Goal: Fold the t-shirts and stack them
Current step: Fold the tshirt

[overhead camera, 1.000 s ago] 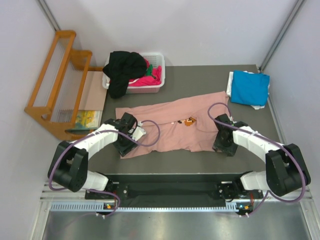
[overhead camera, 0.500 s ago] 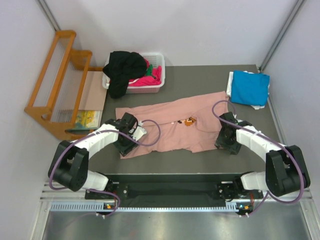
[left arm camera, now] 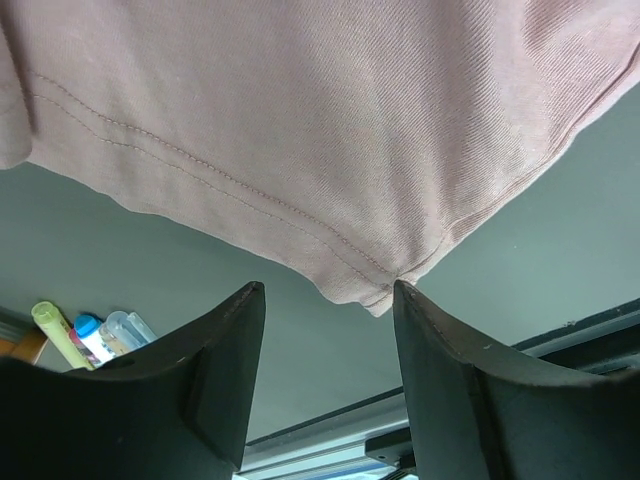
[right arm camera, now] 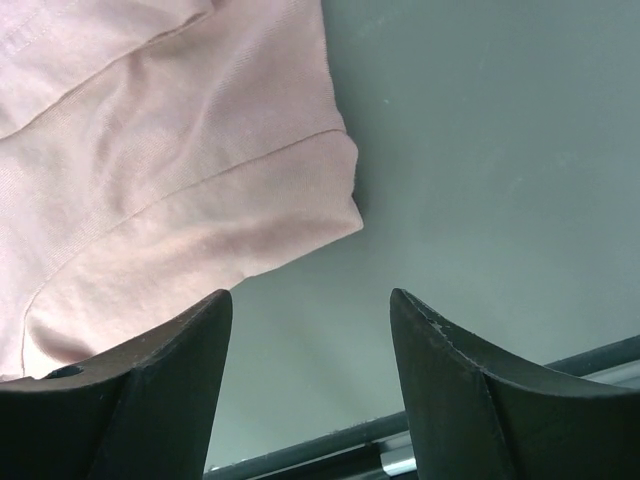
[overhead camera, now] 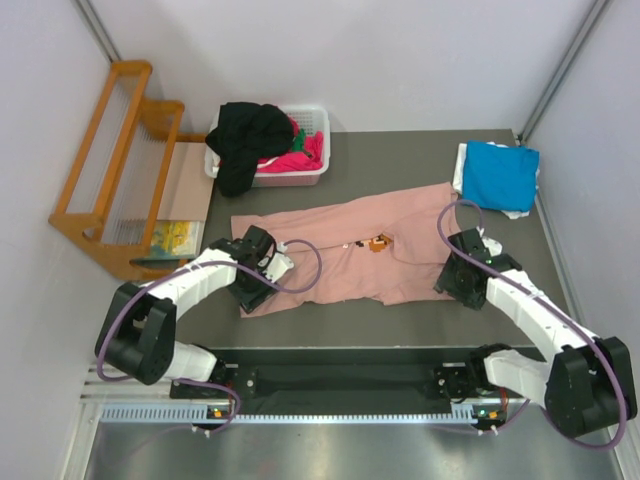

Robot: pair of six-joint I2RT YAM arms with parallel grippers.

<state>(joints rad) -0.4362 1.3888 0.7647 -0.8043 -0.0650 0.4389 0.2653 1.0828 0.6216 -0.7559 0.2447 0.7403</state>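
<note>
A salmon-pink t-shirt with a small orange-dark print lies spread flat across the middle of the table. My left gripper is open over the shirt's near left corner; that hem corner lies just beyond my open fingers. My right gripper is open at the shirt's near right edge; the shirt's corner lies just ahead of the jaws, untouched. A folded bright blue t-shirt lies at the far right on white cloth. Black, magenta and green shirts fill the basket.
A white slatted basket stands at the table's far left. A wooden rack stands off the table to the left. The table's near edge rail runs just below both grippers.
My right gripper has slid to the right, off the shirt's near right corner. The left arm and the shirt have not moved.
</note>
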